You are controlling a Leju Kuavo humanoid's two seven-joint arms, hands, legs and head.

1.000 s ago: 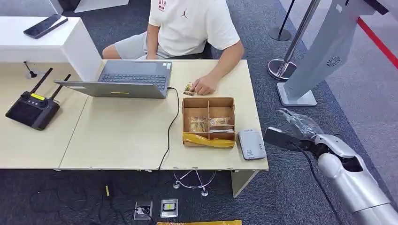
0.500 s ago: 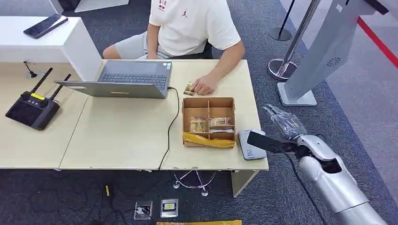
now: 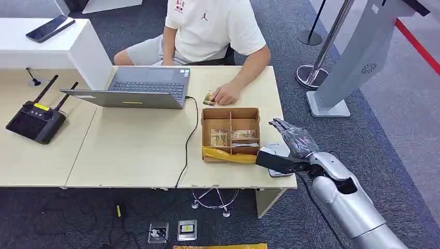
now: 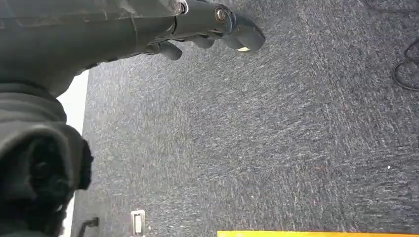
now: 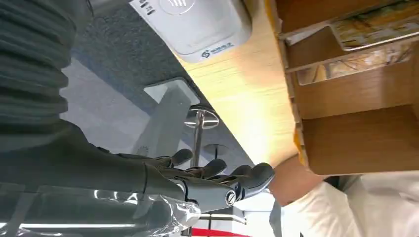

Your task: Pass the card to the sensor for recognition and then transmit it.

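Cards [image 3: 232, 137] lower centre in cardboard box [image 3: 230, 113], right hand [image 3: 291, 139] just right of them over grey sensor [image 3: 275, 151], fingers spread, empty, left hand [image 4: 207, 29] above carpet, open.

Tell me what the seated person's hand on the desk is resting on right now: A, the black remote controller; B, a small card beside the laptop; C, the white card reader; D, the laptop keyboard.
B: in the head view the person's hand rests on a small card on the desk, just behind the cardboard box and to the side of the laptop.
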